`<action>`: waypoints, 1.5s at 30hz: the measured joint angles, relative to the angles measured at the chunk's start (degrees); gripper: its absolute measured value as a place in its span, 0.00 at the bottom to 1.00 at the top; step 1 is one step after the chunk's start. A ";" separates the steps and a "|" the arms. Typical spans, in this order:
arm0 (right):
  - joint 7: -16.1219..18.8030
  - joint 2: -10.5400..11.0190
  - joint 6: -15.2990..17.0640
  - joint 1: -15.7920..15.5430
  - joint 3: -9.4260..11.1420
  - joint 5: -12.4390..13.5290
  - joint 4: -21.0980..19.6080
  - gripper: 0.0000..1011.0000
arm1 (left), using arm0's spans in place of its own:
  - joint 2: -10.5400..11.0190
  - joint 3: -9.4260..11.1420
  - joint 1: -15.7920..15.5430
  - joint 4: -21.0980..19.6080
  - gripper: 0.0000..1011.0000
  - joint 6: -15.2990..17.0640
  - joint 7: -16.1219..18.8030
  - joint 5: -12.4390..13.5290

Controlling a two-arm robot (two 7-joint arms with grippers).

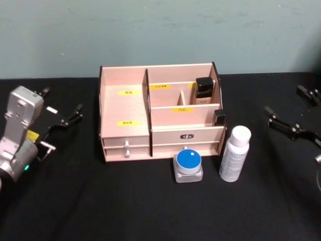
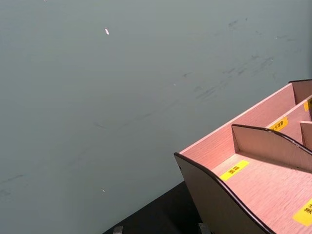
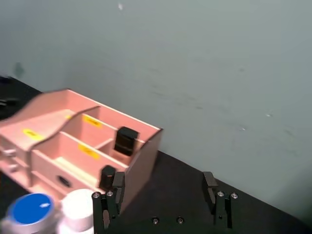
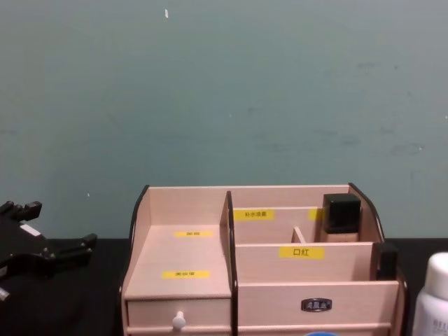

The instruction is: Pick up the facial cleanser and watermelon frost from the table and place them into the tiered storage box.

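- Tiered storage box [image 1: 125,108] stood mid-worktop, closer to the far edge than the near one, open side up, drawers facing the robot. Pale pinkish wood, black edges, stepped compartments, yellow labels [image 1: 128,92].
- Small drawer at its lower left front carried a white knob [image 1: 127,149].
- Far right compartment held a black-capped bottle [image 1: 203,90], upright. A smaller dark-topped item [image 1: 219,118] stood in the right end of the next tier down.
- Watermelon frost [image 1: 188,163], a squat clear jar with a blue lid, sat on the worktop [image 1: 125,201] just in front of the box's right-hand drawer. Could not tell whether it touched the box.
- Facial cleanser [image 1: 234,155], a white bottle with a white cap, stood upright just off the box's front right corner and just beside the jar, on its right. Neither item was in the box.
- Left gripper [image 1: 61,102] hung over the left side of the worktop, well apart from the box. Claw was spread, nothing in it.
- Right gripper [image 3: 163,186] hung near the right edge of the worktop, well apart from the cleanser. Claw was spread wide, nothing between the fingers.
- Worktop was covered in black, with a plain grey-green wall [image 1: 160,30] behind its far edge.
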 joint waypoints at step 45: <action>11.15 -0.89 10.40 -5.77 0.45 3.16 -2.52 0.99 | 0.00 0.00 0.00 0.00 0.99 0.00 0.00 0.00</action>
